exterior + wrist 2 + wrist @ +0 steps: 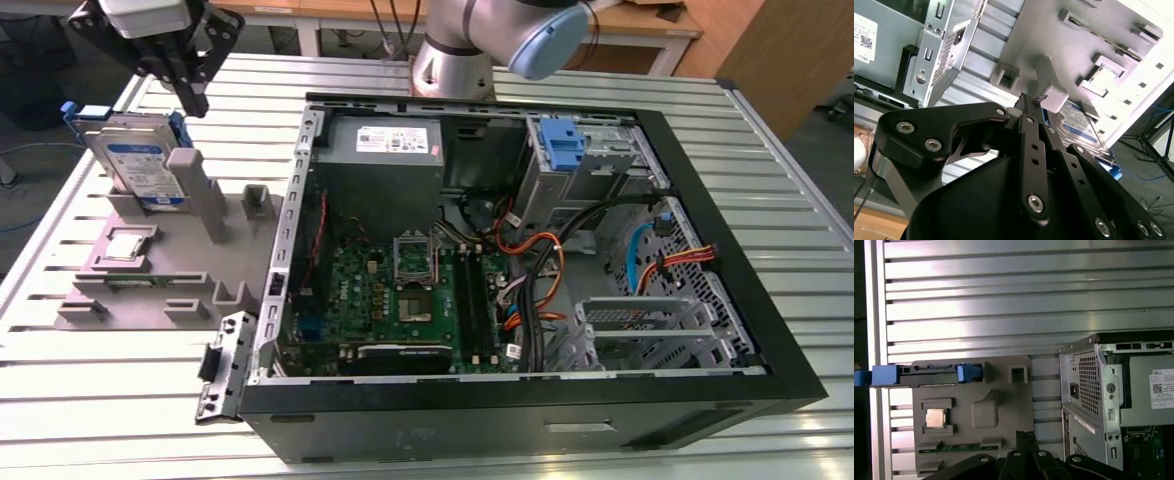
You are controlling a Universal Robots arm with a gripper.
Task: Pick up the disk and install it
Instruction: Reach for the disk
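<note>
— Slatted metal table (107, 440) under everything. What sits at the exterior view's left?

— A grey fixture plate (160, 295). The disk (140, 160) stands on edge in a slot at the plate's far end, its white-and-blue label facing the camera and its blue rails showing at the sides. In the first wrist view the disk (929, 369) is seen edge-on. A small square CPU chip (124, 247) lies flat in a recess of the same plate, nearer the camera.

— And the gripper?

— The gripper (198, 108) hangs just above the disk's upper corner, on the side toward the computer. In both wrist views (1028, 97) (1026, 434) its black fingers are pressed together with nothing between them. I cannot tell whether the tips touch the disk.

— Further right?

— The open computer case (534, 405) lies on its side beside the plate. Inside it are a grey power supply (387, 140) at the far corner, then the green motherboard (387, 290), then orange and black cables (547, 250). A blue bracket (563, 145) sits in the far drive bay, and a bare metal cage (641, 330) is at the near right. The arm's base (454, 60) stands behind the case.
</note>
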